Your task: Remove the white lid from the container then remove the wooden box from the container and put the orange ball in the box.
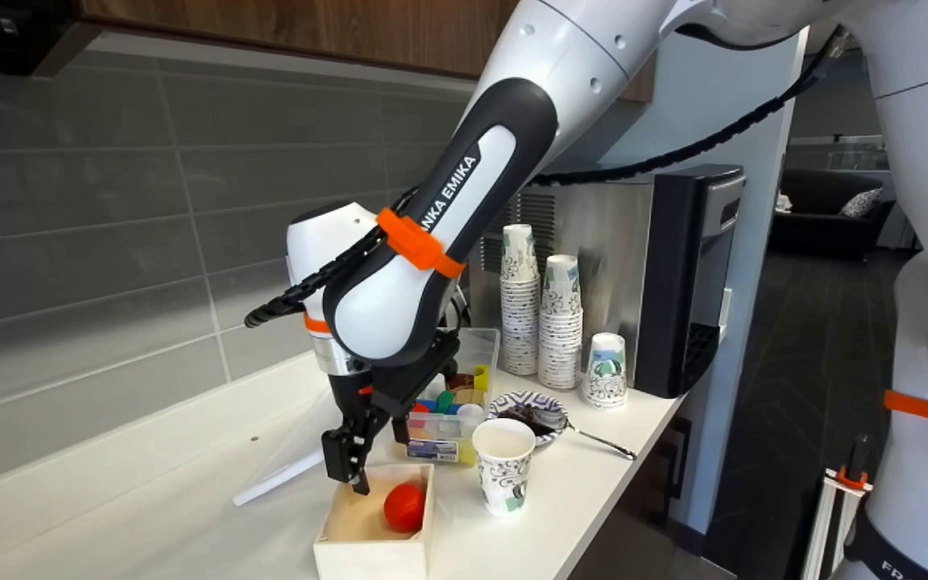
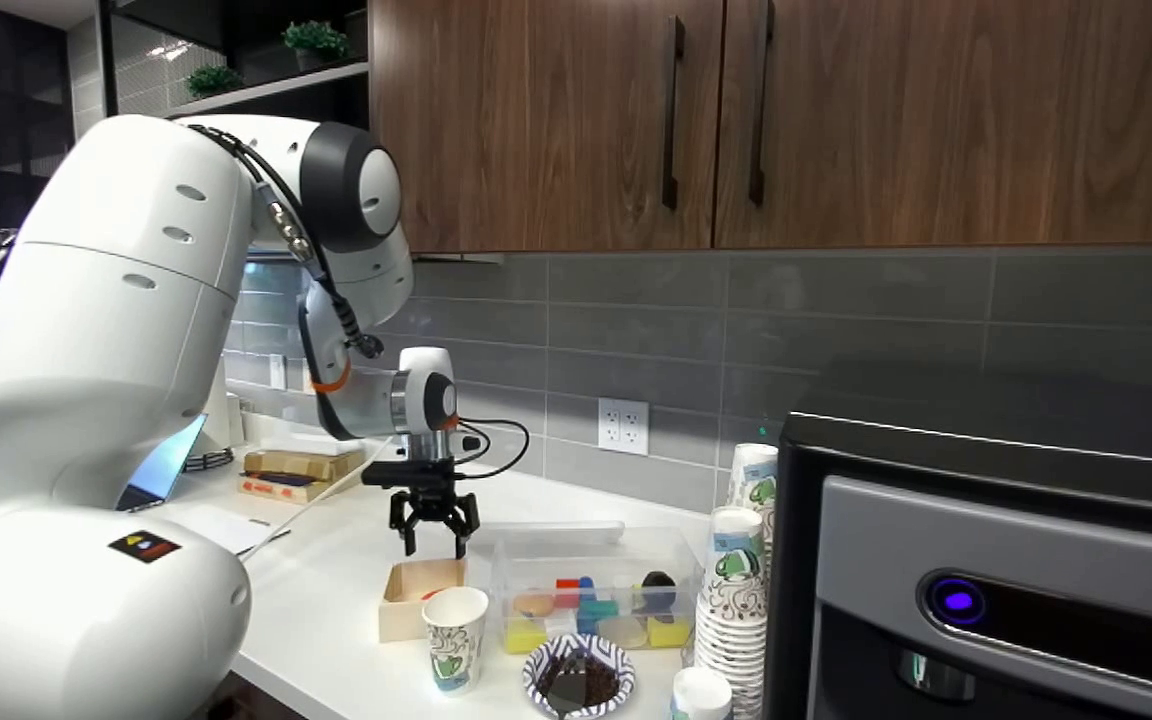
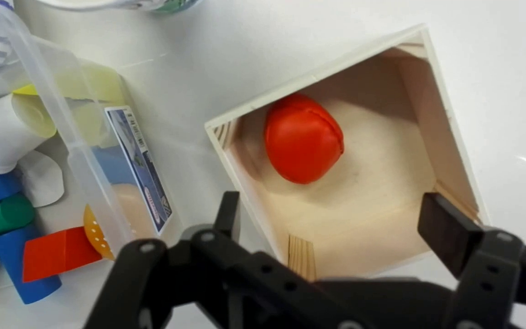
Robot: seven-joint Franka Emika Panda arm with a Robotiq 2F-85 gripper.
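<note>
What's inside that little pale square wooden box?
The pale square wooden box holds one round red-orange ball. The spot under the ball is covered, and in the wrist view the black gripper hides some of the box's rim.

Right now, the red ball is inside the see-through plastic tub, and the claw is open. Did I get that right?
Almost! The red ball isn't in the see-through plastic tub. The wrist view shows it lying inside the wooden box, beside the tub. The claw is open, just as you said.
</note>
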